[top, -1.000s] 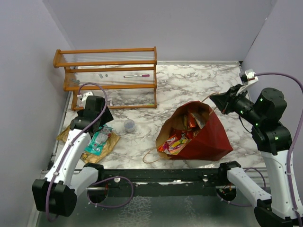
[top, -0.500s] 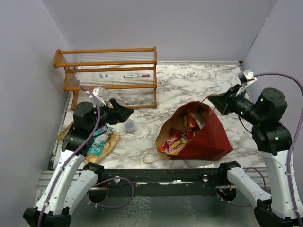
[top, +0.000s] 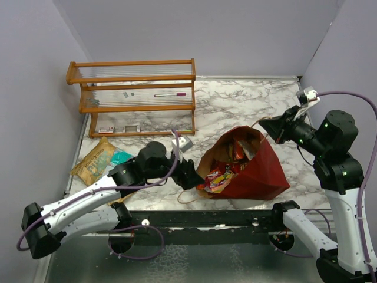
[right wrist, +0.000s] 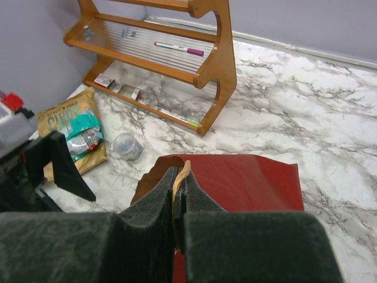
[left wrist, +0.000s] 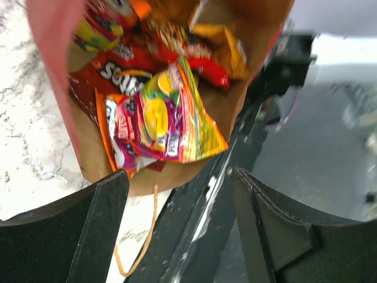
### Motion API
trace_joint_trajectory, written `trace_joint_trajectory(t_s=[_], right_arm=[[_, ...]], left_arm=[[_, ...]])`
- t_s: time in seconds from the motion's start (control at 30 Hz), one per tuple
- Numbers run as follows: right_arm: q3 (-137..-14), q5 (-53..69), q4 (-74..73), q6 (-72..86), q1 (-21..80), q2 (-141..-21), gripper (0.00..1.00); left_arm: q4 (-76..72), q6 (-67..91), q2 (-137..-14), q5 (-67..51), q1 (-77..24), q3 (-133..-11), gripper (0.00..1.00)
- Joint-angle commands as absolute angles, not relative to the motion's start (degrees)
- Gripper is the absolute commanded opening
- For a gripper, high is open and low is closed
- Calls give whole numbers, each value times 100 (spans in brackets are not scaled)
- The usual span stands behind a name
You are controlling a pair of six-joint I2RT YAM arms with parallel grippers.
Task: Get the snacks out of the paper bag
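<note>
Left end effector (left wrist: pixel 179 177): your fingers stand apart and empty at the paper bag's (top: pixel 259 171) mouth.
Right end effector (right wrist: pixel 178 181): you're clamped on the bag's handle (top: pixel 257 122).
Snacks (left wrist: pixel 159 118): inside the bag; a tan packet (top: pixel 94 160) and a teal packet (top: pixel 121 157) lie on the desk (top: pixel 235 100).

We note white links (top: pixel 76 202), black joints (top: pixel 147 162), purple cables (top: pixel 347 92) (green lights (top: pixel 323 125) on right arm (top: pixel 344 171)); left gripper (left wrist: pixel 179 174) matte black.

Dark red paper bag (top: pixel 262 171), tan inside; red, orange, yellow snacks (left wrist: pixel 159 118); white-marbled table (top: pixel 235 100).
</note>
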State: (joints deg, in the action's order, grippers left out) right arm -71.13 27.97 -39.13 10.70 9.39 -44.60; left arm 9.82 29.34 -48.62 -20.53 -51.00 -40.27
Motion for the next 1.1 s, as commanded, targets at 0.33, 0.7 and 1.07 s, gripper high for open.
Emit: trace_joint_trajectory(t_s=[0.33,0.7,1.07], right_arm=[[-7350,2713,-3717,932,949,-4291,2],[-7429,2710,-3731,897,949,-4302,2],[-7419,2702,-3735,905,949,-4254,2]], left_arm=[[1662,-826,-6055,-971,-6644,-4511,72],[1300,-1898,-7079,-1129,-6716,-4811,62],[834,-2320,-7839,-1358,-6858,-5071,63]])
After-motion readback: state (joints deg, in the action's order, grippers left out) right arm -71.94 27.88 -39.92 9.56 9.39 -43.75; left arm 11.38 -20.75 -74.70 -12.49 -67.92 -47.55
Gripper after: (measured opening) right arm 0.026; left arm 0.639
